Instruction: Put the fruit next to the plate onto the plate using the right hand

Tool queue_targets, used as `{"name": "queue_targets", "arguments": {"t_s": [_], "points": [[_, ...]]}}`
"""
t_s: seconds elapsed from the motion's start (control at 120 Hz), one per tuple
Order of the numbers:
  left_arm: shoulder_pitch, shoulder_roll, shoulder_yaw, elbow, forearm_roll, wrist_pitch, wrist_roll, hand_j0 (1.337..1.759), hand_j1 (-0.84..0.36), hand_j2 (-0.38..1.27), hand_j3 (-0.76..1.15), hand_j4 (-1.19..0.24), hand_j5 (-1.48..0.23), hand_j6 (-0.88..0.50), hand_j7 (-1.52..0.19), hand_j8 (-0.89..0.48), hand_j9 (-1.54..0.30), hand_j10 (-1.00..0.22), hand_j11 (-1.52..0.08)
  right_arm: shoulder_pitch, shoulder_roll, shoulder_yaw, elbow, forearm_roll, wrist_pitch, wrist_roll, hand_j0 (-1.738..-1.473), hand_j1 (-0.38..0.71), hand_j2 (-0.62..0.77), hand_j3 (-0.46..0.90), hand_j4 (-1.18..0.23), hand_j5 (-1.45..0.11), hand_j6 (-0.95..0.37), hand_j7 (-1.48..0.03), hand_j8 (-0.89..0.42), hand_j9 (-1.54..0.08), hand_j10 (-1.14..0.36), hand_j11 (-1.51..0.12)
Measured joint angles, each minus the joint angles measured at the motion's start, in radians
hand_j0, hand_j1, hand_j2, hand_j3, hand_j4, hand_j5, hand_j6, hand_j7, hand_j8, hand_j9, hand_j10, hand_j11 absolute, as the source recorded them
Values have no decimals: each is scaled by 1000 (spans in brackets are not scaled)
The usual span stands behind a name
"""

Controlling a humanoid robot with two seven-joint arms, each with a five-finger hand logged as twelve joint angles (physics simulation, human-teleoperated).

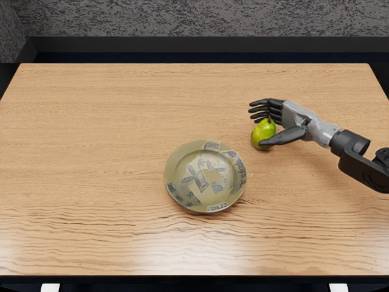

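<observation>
At right of frame, the right robot hand [287,123] brackets 1 green pear [262,132] on the desk [91,121], fingers spread behind, thumb in front, not yet clamped. The plate [209,145] lies to the pear's lower left.

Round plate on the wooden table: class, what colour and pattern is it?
Olive-green round plate with greyish-blue leaf-like markings; shows best in the head view.

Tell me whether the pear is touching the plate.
Apart. The head view shows a strip of bare table between the pear and the plate.
</observation>
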Motion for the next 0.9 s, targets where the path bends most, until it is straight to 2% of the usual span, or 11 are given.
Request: {"name": "queue_targets", "arguments": {"t_s": [0.242,0.283,0.375,0.467,0.533,0.667,0.767,0.9], "points": [[-1,0,0,0,0,0,0,1658,348,1,-1,-1,-2,-1,-2,-1,-2,-1,-2,-7,18,-34,-34,2,-2,1,-1658,69,-43,0,-407,-463,-394,-478,-375,-470,-333,-480],[0,0,0,0,0,0,0,1658,348,1,-1,-1,-2,-1,-2,-1,-2,-1,-2,-7,20,-37,-38,3,-2,1,-1658,67,-43,0,-407,-464,-394,-478,-452,-472,-341,-480],[-1,0,0,0,0,0,0,1658,348,1,-1,-1,-2,-1,-2,-1,-1,-1,-2,-7,23,-49,-51,4,-4,1,-1658,62,-41,0,-404,-461,-392,-474,-388,-471,-362,-474],[-1,0,0,0,0,0,0,1658,348,1,-1,-1,-2,-1,-2,-1,-2,-1,-2,-8,50,-55,-87,11,-5,2,-1656,56,-31,-2,-427,-451,-405,-477,-455,-463,-445,-468],[0,0,0,0,0,0,0,1658,348,1,-1,-1,-2,-1,-2,-1,-2,-1,-2,-7,65,-60,-106,9,-6,2,-1656,66,-33,-1,-433,-465,-414,-488,-460,-474,-439,-476],[-1,0,0,0,0,0,0,1658,348,1,0,-1,-2,-1,-1,-1,-1,-1,-1,-7,76,-69,-122,-2,-10,19,-1655,148,-34,0,-506,-583,-492,-600,-507,-588,-472,-589],[0,0,0,0,0,0,0,1658,348,1,0,-1,-1,-1,-1,-1,-1,-1,-1,-7,79,-72,-127,-6,-10,24,-1653,180,42,-1,-566,-689,-560,-697,-466,-686,-441,-692],[0,0,0,0,0,0,0,1658,348,1,0,-1,-1,-1,-1,-1,-1,-1,-1,-8,81,-71,-136,-6,-4,27,-1652,201,70,0,-611,-861,-529,-813,-388,-850,-380,-846]]}}
